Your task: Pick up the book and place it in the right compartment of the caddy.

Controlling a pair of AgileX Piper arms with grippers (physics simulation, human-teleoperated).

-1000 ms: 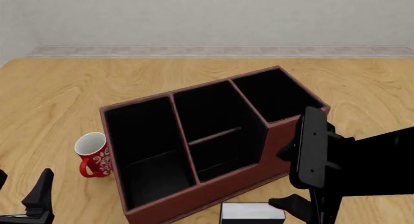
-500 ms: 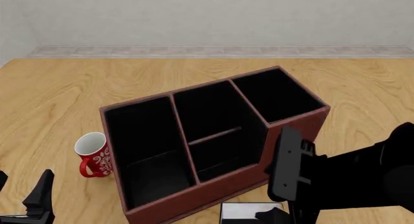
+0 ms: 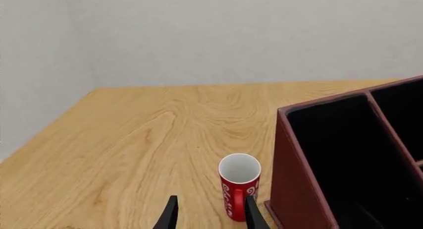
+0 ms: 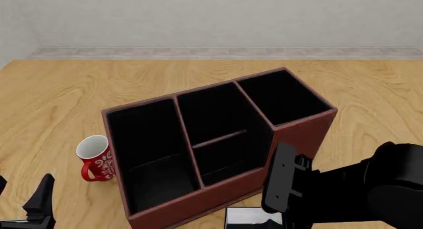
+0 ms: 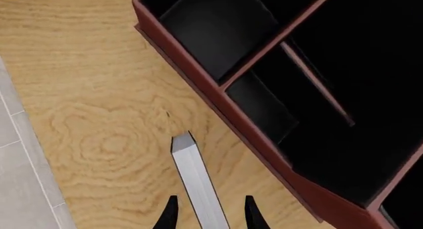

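We find the book (image 5: 196,184) standing on edge on the worktop (image 4: 59,100), close to its near edge and just in front of the caddy's near long wall. In the front view only a white strip shows there, behind the right arm. In the right wrist view its white page edge runs up between the two fingers of the right claw (image 5: 208,214). The fingers stand apart on either side of the book with a gap visible at each, so we read this claw as open and not yet gripping.

The caddy (image 4: 218,189) sits across the middle of the worktop, turned at an angle. Its right compartment (image 4: 283,97) lies at the far right end and holds nothing that we can see. The other three sections also look bare.

So we judge the task to be at its start. The book is not grasped, not lifted, and not in any compartment. Closing on the book, raising it over the tall walls and lowering it into that square section all remain.

The right arm reaches in low from the worktop's near right corner, its wrist bent down so the claw points at the worktop over the book.

The left claw (image 3: 208,214) hangs open near the near left corner, holding nothing, with the red mug (image 3: 238,185) just beyond its fingers and beside the caddy's left end.
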